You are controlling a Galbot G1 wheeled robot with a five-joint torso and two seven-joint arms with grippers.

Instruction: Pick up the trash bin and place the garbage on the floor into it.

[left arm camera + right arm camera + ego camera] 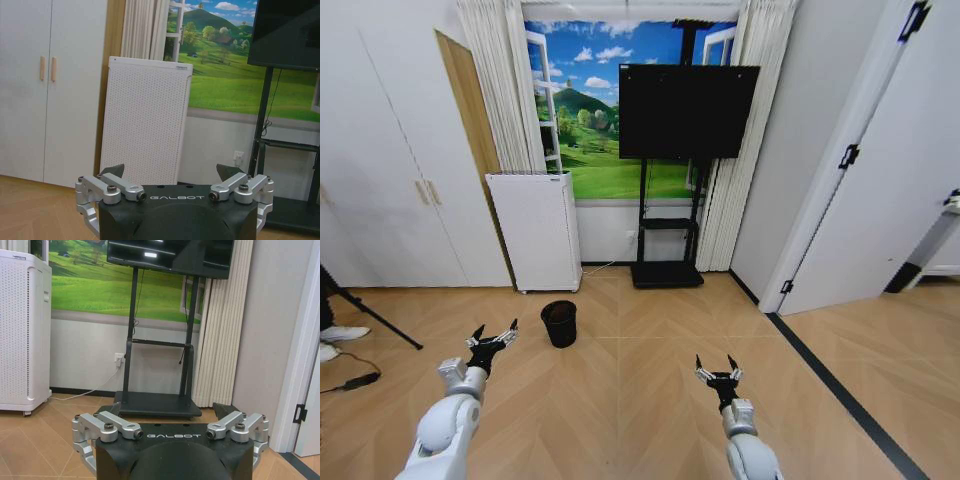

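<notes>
Black bin: upright on the wood floor, near the white appliance; contents unclear.
Left tool: open, beside the bin.
Right tool: open, well apart.

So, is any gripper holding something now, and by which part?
Nothing is held. The left gripper and the right gripper are both open and empty above the floor; the trash bin stands untouched.

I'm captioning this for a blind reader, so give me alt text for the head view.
Two robot arms reach forward over a parquet floor, left gripper and right gripper both open and empty. A small black bin stands just ahead of the left gripper, before a white appliance and a TV on a stand.
</notes>
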